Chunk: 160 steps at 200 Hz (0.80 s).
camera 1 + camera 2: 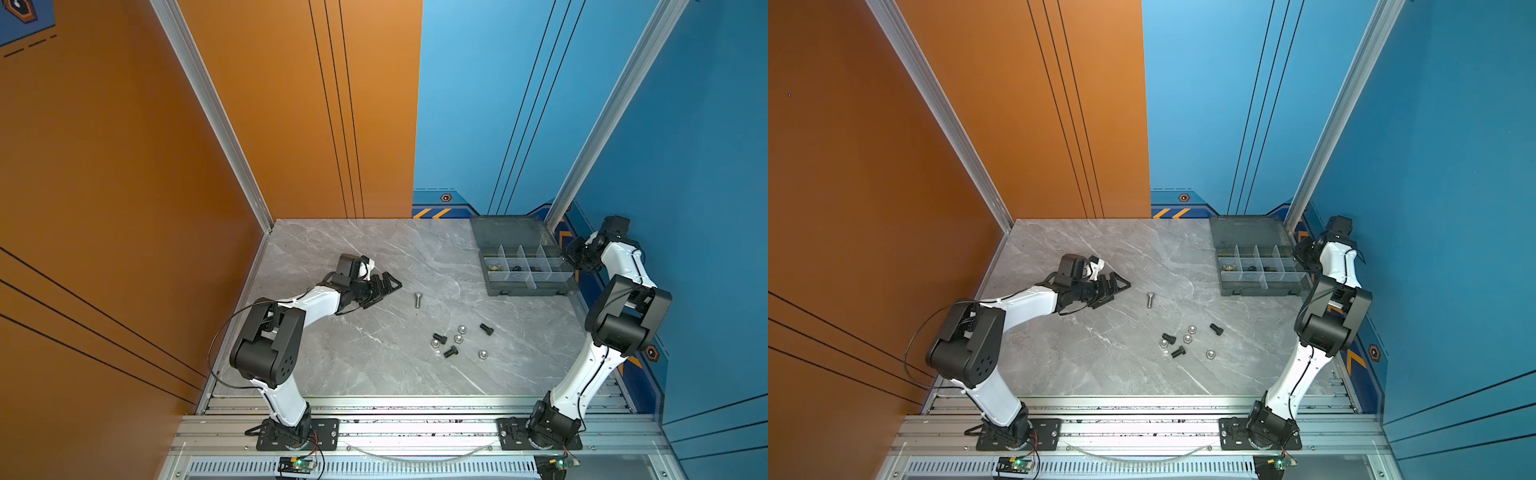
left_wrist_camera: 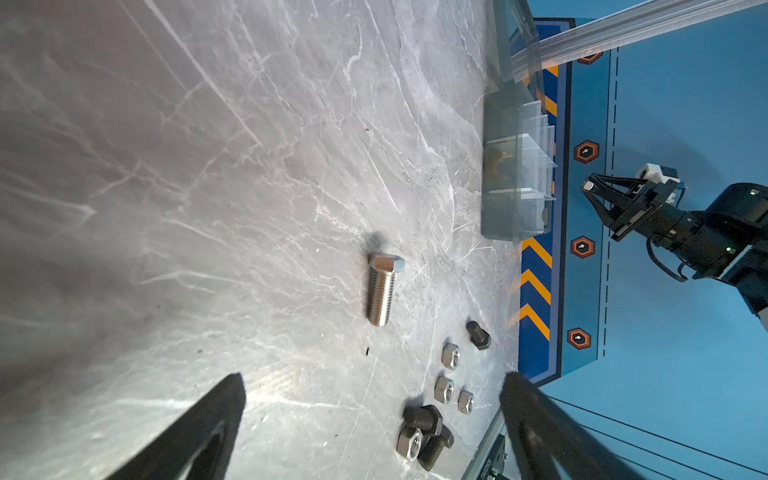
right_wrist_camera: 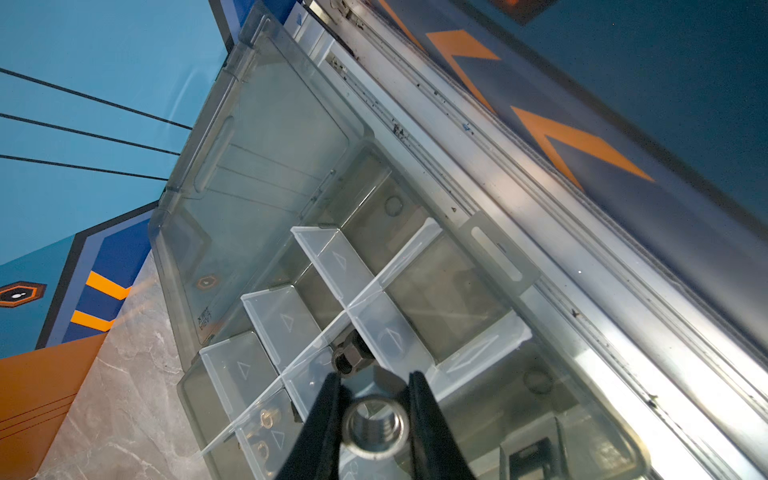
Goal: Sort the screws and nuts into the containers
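Left gripper was recorded over the left part of the table, fingers spread apart, nothing held. Silver bolt was noted lying just right of it. Nearer, around centre, three black bolts and four silver nuts were found loose in a cluster. At far right the organiser box was seen open, brass wing nuts in its leftmost compartment. Right gripper was clamped on a silver nut over the box's right end

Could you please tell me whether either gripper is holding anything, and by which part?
The right gripper holds a silver hex nut, its jaws pinching two opposite outer sides. The left gripper is open and holds nothing.
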Motion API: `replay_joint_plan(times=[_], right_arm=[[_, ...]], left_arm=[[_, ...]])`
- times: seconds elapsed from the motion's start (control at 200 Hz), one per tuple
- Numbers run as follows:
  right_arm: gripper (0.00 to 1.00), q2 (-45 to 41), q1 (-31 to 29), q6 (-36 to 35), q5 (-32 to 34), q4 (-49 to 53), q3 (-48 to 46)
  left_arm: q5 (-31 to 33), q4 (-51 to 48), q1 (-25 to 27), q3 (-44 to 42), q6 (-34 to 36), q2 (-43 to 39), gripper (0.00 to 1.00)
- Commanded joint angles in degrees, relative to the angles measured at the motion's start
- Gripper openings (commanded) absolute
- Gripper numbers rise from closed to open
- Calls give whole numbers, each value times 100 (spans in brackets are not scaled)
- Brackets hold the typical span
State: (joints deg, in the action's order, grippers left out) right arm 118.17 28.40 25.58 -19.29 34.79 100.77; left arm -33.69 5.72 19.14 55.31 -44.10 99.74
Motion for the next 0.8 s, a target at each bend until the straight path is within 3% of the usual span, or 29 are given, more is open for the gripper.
replay_joint_plan(times=[0.0, 0.641, 0.796], right_arm=[[7, -255, 4, 35, 152, -60, 108], [8, -492, 134, -97, 514, 213, 102], [8, -550, 154, -96, 453, 213, 83]], left_arm=[[38, 273, 103, 149, -259, 118, 98], [612, 238, 522, 331, -1083, 246, 98], [674, -60, 617, 848, -1198, 407, 98]])
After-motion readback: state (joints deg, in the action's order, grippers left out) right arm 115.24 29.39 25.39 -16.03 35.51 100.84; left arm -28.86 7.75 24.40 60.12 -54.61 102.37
